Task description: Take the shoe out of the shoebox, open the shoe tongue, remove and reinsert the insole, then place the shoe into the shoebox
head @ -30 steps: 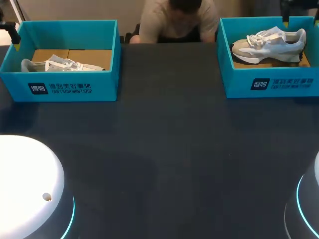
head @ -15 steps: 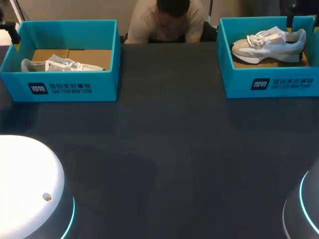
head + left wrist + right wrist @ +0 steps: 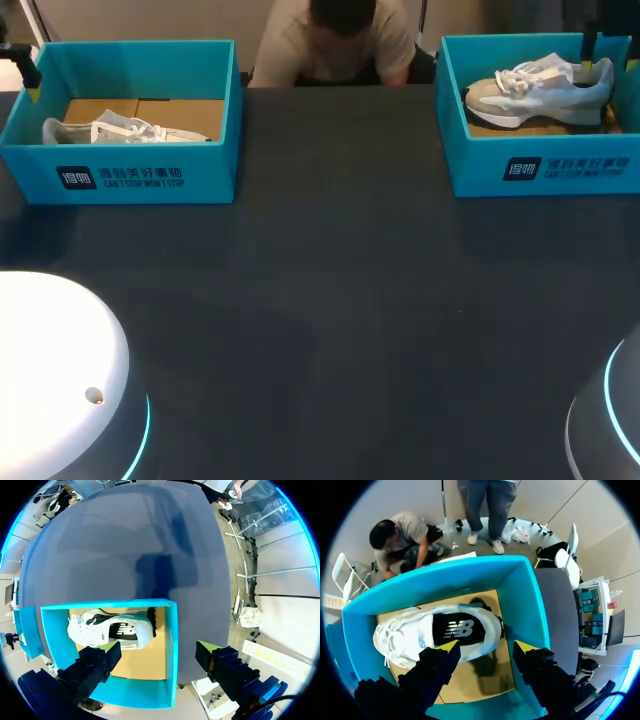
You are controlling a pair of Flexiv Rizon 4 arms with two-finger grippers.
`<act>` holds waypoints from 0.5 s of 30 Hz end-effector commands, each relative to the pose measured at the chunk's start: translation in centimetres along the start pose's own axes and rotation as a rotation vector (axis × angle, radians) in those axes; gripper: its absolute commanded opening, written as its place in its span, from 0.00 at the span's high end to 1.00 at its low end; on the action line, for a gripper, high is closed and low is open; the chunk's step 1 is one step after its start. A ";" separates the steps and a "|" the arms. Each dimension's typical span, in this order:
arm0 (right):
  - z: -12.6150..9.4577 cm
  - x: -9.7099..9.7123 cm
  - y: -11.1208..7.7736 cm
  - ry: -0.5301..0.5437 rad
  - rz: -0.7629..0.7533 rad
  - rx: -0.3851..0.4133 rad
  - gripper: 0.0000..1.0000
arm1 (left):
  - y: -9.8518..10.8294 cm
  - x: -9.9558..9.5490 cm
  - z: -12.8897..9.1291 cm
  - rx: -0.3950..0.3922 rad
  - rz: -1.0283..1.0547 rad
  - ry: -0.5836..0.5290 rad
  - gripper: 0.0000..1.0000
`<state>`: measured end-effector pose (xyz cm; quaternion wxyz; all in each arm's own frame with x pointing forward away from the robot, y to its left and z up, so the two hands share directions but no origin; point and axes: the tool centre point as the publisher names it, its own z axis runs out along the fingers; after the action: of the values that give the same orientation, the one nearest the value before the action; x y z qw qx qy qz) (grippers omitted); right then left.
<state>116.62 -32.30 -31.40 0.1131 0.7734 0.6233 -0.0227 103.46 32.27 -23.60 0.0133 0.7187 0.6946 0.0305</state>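
Two teal shoeboxes stand at the table's back. The left box (image 3: pixel 150 178) holds a white shoe (image 3: pixel 120 131) lying low on cardboard. The right box (image 3: pixel 540 168) holds a white and beige shoe (image 3: pixel 545 88). My right gripper (image 3: pixel 487 647) hangs inside the right box over the shoe's heel (image 3: pixel 487 630). Its fingers are apart, one tip above the shoe's side, the other near the box wall (image 3: pixel 522 605); in the head view it is a dark finger (image 3: pixel 587 62) at the heel. My left gripper (image 3: pixel 159 651) is open above the left box's wall (image 3: pixel 172 645), beside its shoe (image 3: pixel 110 632).
The dark tabletop (image 3: pixel 340 290) stretches between and in front of the boxes. White domed arm bases sit at the front left (image 3: pixel 50 370) and front right (image 3: pixel 610 420) corners.
My right gripper has come down and to the right onto the heel of the shoe in the right box, and its fingers have narrowed. The left arm has not moved.
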 end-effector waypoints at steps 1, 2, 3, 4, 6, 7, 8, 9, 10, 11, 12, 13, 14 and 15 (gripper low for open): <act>0.6 0.1 1.3 -0.007 -0.006 0.018 0.33 | -0.2 0.0 -0.1 -0.004 0.001 0.002 0.00; 0.8 0.0 1.4 -0.007 -0.006 0.018 0.32 | -0.2 0.0 -0.1 -0.004 0.001 0.002 0.00; 1.0 0.0 1.5 -0.006 -0.007 0.018 0.32 | -0.2 0.0 -0.1 -0.004 0.001 0.002 0.00; 1.1 0.0 1.6 -0.005 -0.009 0.019 0.33 | -0.2 0.0 -0.1 -0.004 0.001 0.002 0.00; 1.4 0.0 1.7 -0.002 -0.012 0.024 0.35 | -0.2 0.0 -0.1 -0.004 0.001 0.002 0.00; 1.5 0.0 1.8 -0.001 -0.013 0.025 0.35 | -0.2 0.0 -0.1 -0.004 0.001 0.002 0.00; 1.6 0.1 1.8 0.000 -0.013 0.025 0.35 | -0.2 0.0 -0.1 -0.004 0.001 0.002 0.00; 1.7 0.1 1.9 0.001 -0.014 0.026 0.34 | -0.2 0.0 -0.1 -0.004 0.001 0.002 0.00; 2.0 0.1 2.0 0.002 -0.015 0.028 0.33 | -0.2 0.0 -0.1 -0.004 0.001 0.002 0.00; 2.2 0.1 2.1 0.002 -0.016 0.029 0.33 | -0.2 0.0 -0.1 -0.004 0.001 0.002 0.00; 2.3 0.1 2.1 0.004 -0.015 0.031 0.34 | -0.2 0.0 -0.1 -0.004 0.001 0.002 0.00; 2.5 0.1 2.1 0.006 -0.016 0.032 0.34 | -0.2 0.0 -0.1 -0.004 0.001 0.002 0.00; 2.6 0.1 2.1 0.005 -0.021 0.035 0.34 | -0.2 0.0 -0.1 -0.004 0.001 0.002 0.00; 2.7 0.1 2.0 0.004 -0.022 0.036 0.33 | -0.2 0.0 -0.1 -0.004 0.001 0.002 0.00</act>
<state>117.90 -32.94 -33.20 0.1055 0.7677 0.6314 -0.0277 103.46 32.28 -23.60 0.0133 0.7186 0.6946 0.0305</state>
